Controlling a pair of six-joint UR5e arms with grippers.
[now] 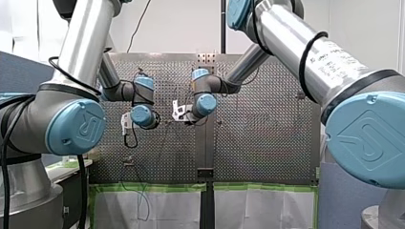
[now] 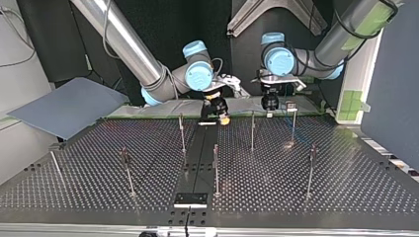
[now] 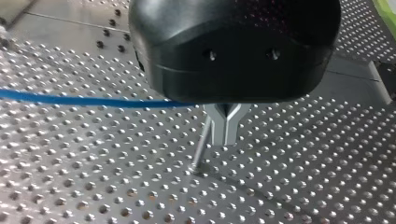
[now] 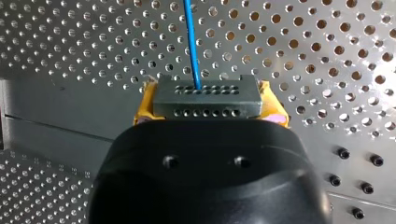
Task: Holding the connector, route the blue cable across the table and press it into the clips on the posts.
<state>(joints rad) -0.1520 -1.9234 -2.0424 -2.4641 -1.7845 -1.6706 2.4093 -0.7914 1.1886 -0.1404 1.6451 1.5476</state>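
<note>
Perforated surface (image 4: pixel 327 56) ahead of right fingers (image 4: pixel 142 105) pinching connector (image 4: pixel 205 100) with blue cable (image 4: pixel 192 42); left fingers (image 3: pixel 224 130) pressed together beside post (image 3: pixel 201 144).

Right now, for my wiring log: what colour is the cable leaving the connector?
The cable from the connector is blue, clearest in the right wrist view.

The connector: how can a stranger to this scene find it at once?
Find my right gripper in front of the upright perforated panel. Between its yellow pads sits the connector. Nothing else here is a grey block with the blue cable leaving its holed face.
</note>
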